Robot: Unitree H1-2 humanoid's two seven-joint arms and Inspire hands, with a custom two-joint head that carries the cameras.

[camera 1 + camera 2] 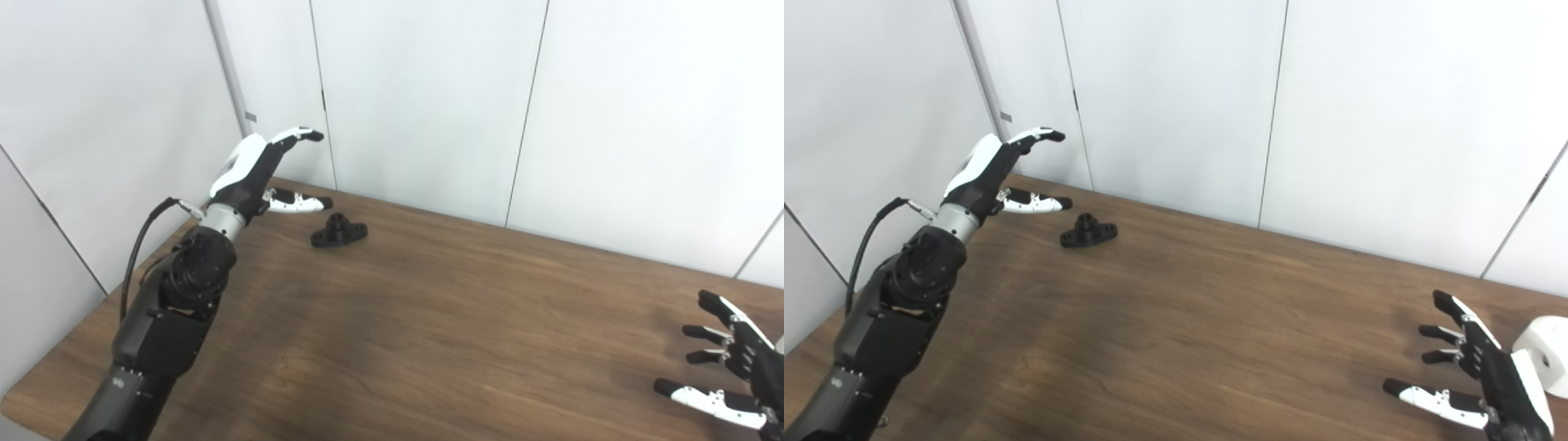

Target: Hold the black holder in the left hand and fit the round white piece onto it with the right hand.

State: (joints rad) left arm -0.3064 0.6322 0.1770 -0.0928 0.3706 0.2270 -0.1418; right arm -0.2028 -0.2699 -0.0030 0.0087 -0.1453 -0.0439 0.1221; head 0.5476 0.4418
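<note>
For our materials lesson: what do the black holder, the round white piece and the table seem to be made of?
Black holder: probably plastic, matte, uniformly dark with no metallic glint. Round white piece: seemingly plastic too, smooth, evenly white; only partly visible. Table: wood or wood-look laminate, brown with visible grain streaks and a slight sheen.

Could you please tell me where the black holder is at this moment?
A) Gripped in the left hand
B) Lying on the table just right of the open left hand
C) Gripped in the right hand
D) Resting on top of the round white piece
B: the black holder lies on the table, apart from the open left hand, whose fingers hold nothing.
</note>
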